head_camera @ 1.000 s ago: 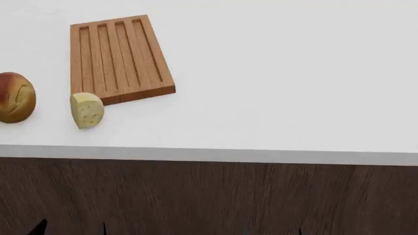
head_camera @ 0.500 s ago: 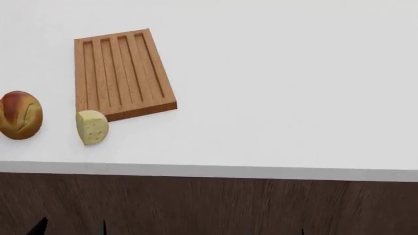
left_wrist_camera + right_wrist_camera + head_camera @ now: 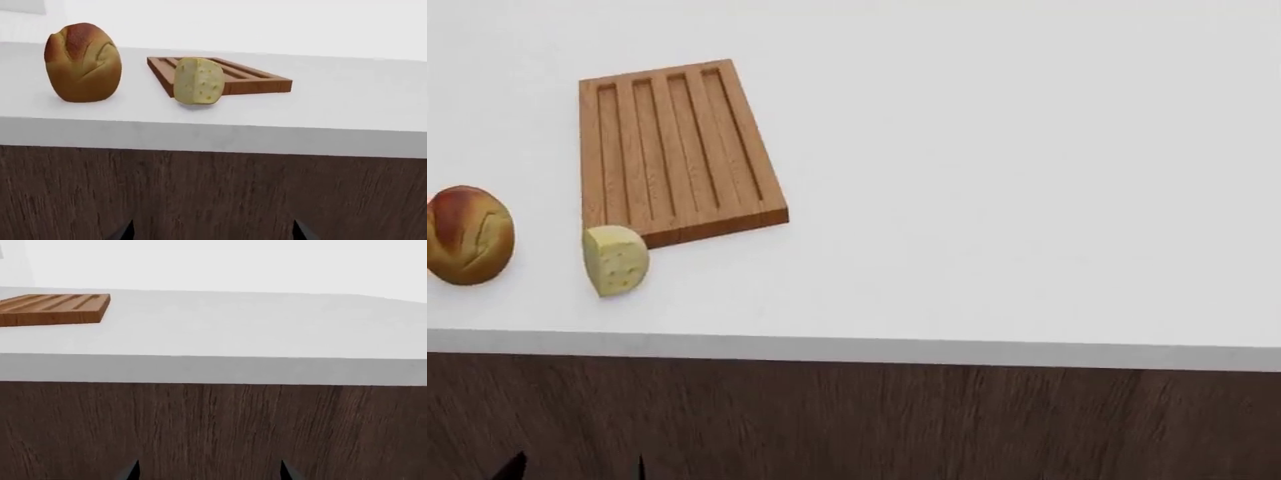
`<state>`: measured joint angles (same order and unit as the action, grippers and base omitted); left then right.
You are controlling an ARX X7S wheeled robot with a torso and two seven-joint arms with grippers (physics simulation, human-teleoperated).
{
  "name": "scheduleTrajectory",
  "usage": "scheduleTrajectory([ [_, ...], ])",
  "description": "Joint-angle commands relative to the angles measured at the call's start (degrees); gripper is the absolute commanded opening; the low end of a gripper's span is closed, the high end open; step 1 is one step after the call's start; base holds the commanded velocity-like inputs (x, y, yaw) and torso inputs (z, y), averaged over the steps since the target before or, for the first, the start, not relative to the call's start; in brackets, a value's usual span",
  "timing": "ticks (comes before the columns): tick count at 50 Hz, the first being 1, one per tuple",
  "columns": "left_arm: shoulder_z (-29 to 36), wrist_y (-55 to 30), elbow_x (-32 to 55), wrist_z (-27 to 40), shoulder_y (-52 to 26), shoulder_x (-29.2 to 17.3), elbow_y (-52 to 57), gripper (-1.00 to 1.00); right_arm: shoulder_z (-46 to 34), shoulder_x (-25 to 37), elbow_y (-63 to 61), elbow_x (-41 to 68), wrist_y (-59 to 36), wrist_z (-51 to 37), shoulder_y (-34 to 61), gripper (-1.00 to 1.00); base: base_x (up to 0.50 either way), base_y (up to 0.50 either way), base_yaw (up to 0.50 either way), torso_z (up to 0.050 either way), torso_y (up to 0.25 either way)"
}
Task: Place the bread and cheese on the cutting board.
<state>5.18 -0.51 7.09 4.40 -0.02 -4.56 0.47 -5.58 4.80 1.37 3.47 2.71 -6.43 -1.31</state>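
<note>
Round brown bread (image 3: 469, 235) and holed yellow cheese (image 3: 615, 260) lie off the board; both jaws spread.

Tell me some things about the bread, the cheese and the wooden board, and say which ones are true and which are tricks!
1. The bread sits on the cutting board. False: it rests on the white counter, off to the board's left.
2. The cheese lies close to the board's near corner. True.
3. The cheese is bigger than the bread. False: the bread is the bigger one.
4. The board has long grooves running along it. True.
5. A gripper is holding the cheese. False: nothing touches it; only dark fingertips show at the bottom edge of each view, below the counter.
</note>
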Motion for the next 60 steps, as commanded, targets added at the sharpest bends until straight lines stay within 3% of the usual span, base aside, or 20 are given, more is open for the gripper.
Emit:
scheduleTrajectory([
  [1, -3.83, -1.95, -4.52, -2.55, 0.46, 2.55, 0.83, 1.00, 3.83, -2.92, 0.65, -4.48, -0.75, 2.41, 0.02, 1.00, 0.00, 0.00, 0.00, 0.000, 0.000],
  [12, -1.71, -4.37, -4.19, -0.51, 1.26, 1.32, 4.14, 1.00, 0.60, -0.62, 0.59, -10.02, -1.48, -1.54, 1.20, 1.00, 0.00, 0.00, 0.00, 0.000, 0.000],
  [13, -3.42, -6.38, -0.62, -0.05, 1.30, 2.32, 7.91, 1.00, 1.31, -0.63, -3.10, -10.10, -3.54, -2.05, 1.43, 1.00, 0.00, 0.00, 0.00, 0.000, 0.000],
  [16, -2.16, -10.85, -1.81, 1.91, 1.84, 2.01, 17.05, 1.00, 1.32, -0.14, -12.40, -12.41, -10.26, -2.32, 2.01, 1.00, 0.00, 0.00, 0.00, 0.000, 0.000],
  [20, 0.59, -26.54, -3.37, 3.25, 0.66, 0.05, 32.68, 1.00, 1.78, 0.26, -22.46, -12.89, -18.11, -1.18, 1.78, 1.00, 0.00, 0.00, 0.00, 0.000, 0.000],
  [25, 1.53, -40.76, -3.24, 2.85, -3.37, -2.40, 42.18, 1.00, 2.46, 0.73, -31.27, -13.10, -27.27, 0.25, 3.41, 1.00, 0.00, 0.00, 0.00, 0.000, 0.000],
  [31, 0.57, -64.70, -0.62, 2.49, -13.63, -2.57, 52.52, 1.00, 2.37, 1.80, -38.22, -14.62, -37.25, 1.70, 7.23, 1.00, 0.00, 0.00, 0.00, 0.000, 0.000],
  [33, -0.70, -75.34, 0.22, 2.46, -20.55, -2.24, 58.35, 1.00, 2.60, 2.30, -40.77, -15.11, -41.39, 2.55, 9.36, 1.00, 0.00, 0.00, 0.00, 0.000, 0.000],
  [35, -2.51, -80.54, 3.81, 4.12, -24.89, -2.68, 59.50, 1.00, 2.63, 2.53, -42.86, -15.24, -44.61, 3.31, 10.83, 1.00, 0.00, 0.00, 0.00, 0.000, 0.000],
  [37, -8.04, -84.42, 17.44, 12.59, -29.62, -4.76, 59.52, 1.00, 1.74, 3.25, -44.85, -16.17, -48.67, 4.22, 12.76, 1.00, 0.00, 0.00, 0.00, 0.000, 0.000],
  [39, -12.17, -84.72, 33.70, 24.16, -29.93, -7.69, 59.50, 1.00, 1.44, 3.12, -47.20, -16.98, -52.23, 4.30, 14.20, 1.00, 0.00, 0.00, 0.00, 0.000, 0.000],
  [40, -12.46, -84.33, 36.58, 26.46, -29.56, -8.36, 59.46, 1.00, 1.43, 2.97, -47.48, -16.81, -52.66, 4.42, 14.20, 1.00, 0.00, 0.00, 0.00, 0.000, 0.000],
  [45, -8.46, -80.69, 35.35, 27.63, -28.09, -8.54, 56.97, 1.00, -0.14, 2.62, -49.28, -16.39, -55.92, 5.37, 14.30, 1.00, 0.00, 0.00, 0.00, 0.000, 0.000],
  [52, -12.96, -83.83, 39.50, 29.03, -29.51, -8.24, 58.62, 1.00, 0.10, 2.70, -50.27, -15.74, -56.80, 5.59, 14.35, 1.00, 0.00, 0.00, 0.00, 0.000, 0.000],
  [60, -12.79, -81.11, 40.46, 30.22, -28.86, -8.94, 58.09, 1.00, -1.24, 3.31, -51.01, -16.49, -58.08, 5.02, 14.75, 1.00, 0.00, 0.00, 0.00, 0.000, 0.000],
])
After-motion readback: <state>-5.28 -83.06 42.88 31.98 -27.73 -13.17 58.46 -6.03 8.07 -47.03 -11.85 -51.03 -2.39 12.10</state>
